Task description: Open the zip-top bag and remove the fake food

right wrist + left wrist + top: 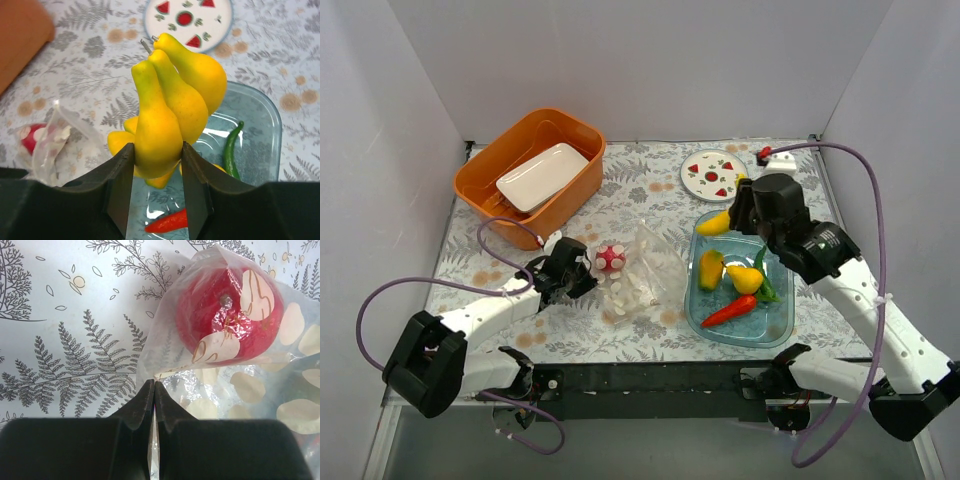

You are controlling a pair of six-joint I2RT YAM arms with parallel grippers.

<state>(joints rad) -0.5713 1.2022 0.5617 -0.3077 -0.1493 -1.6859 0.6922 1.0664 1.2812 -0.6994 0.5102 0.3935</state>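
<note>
2 grips: l tool (154, 386) bag (165, 347), r tool (157, 150) bananas (172, 97).

Zip-top bag (645, 265): clear, white dots. Tomato (220, 315) inside: glossy red. Banana cluster (170, 110): yellow, green-tinged tops. Tray (772, 326): clear blue. Basin (475, 182): orange. Tablecloth (630, 195): white, grey ferns, tan flowers.

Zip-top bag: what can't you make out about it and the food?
- Left wrist: the zip-top bag runs off the right edge, zipper unseen; dotted plastic veils the red tomato.
- Right wrist: the held yellow fruit hides part of the blue tray.
- Top external: bag's opening too small to tell.
</note>
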